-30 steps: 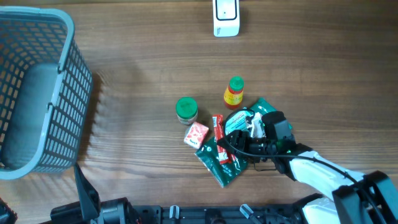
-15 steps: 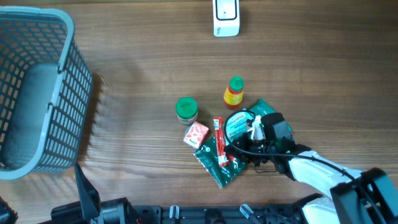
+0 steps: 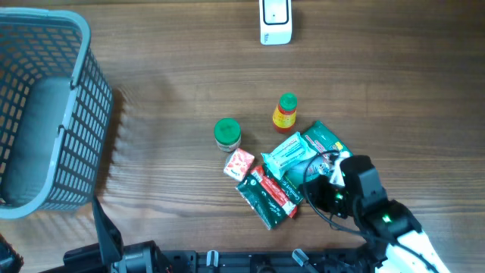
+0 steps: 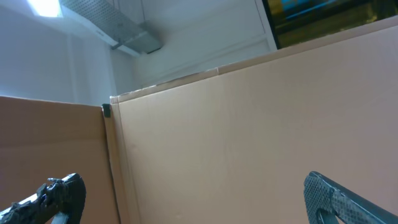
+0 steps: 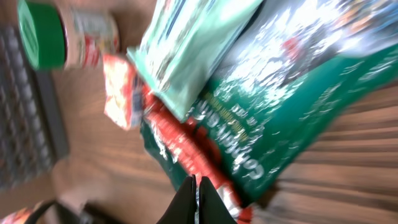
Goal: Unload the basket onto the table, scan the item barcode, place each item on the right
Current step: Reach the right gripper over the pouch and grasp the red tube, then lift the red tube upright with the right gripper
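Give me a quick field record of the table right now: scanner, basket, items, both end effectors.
scanner: far edge, apart from the items
basket: left side
pile: teal packet and red stick packet lying over dark green pouch; small red box beside
upright: green-lid jar, yellow bottle
left end effector: open, facing cardboard
right end effector: shut, above the pile's near edge; any grip unclear

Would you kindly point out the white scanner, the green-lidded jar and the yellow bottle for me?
white scanner (image 3: 275, 23), overhead view, middle of its body.
green-lidded jar (image 3: 226, 132), overhead view, on the lid.
yellow bottle (image 3: 284, 118), overhead view, body below the cap.
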You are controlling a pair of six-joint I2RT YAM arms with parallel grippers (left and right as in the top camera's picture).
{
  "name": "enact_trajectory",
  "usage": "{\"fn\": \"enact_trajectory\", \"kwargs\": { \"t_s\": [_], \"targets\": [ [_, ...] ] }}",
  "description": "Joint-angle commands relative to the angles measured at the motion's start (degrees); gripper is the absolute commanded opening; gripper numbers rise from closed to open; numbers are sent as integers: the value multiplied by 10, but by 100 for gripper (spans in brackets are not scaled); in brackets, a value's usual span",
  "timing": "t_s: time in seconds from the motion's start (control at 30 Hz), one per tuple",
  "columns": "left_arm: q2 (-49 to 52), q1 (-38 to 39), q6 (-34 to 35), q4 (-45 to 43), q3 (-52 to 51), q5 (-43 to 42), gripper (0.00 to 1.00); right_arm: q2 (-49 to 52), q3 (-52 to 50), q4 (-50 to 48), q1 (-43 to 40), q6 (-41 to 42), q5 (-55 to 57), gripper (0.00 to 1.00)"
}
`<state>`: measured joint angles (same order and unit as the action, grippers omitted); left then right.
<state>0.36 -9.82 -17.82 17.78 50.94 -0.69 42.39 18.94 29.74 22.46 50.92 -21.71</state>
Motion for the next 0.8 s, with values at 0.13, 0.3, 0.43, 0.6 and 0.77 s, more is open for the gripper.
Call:
{"fn": "enact_trajectory", "kwargs": {
  "t_s": [0.13,0.3,0.43,0.6,0.77],
  "targets": [
    [-1,-3,3,-1,-9,6,100,-13,14,-23,0,-68,30,44],
    [-1,-3,3,-1,-9,6,100,25,14,-68,0,-119,-58,55],
    [-1,-3,3,-1,-9,6,100,71,34,-57,8,-120,-62,50],
    [-1,-3,3,-1,-10,6,100,127,128,22,33,-167,-4,66],
    [-1,-3,3,-1,-13,6,100,221,148,31,59,-198,-6,68]
  ]
}}
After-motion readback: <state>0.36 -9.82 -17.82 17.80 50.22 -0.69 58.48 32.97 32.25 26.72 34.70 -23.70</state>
